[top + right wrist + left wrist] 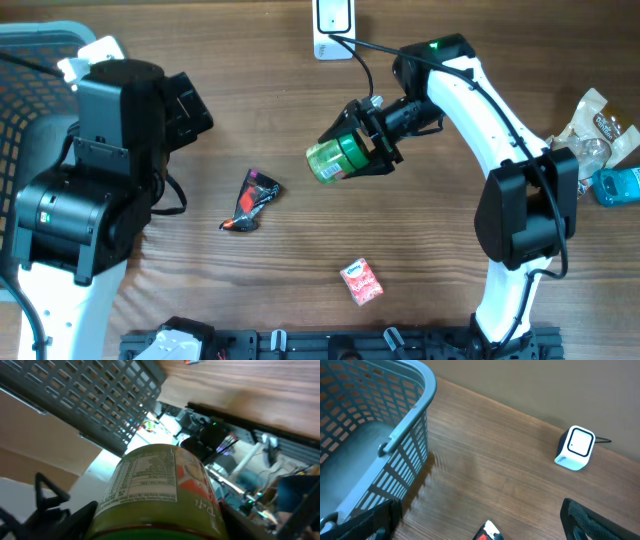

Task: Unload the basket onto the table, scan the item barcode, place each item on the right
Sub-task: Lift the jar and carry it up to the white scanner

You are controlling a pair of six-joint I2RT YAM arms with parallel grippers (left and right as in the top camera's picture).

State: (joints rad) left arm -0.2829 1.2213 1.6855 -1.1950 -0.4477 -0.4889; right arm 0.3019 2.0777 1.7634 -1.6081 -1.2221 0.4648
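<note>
My right pincer, clamped on the green can in front of the scanner — should the label face elsewhere, no read; should my hold slacken, it drops.

Overhead, we look straight down on the table, the scanner at its far edge. Left of the scanner, our left wrist camera looks down toward it, sharing scanner and basket with overhead. Our right wrist camera, rolled over, faces away from the scanner, close against the green can.
</note>
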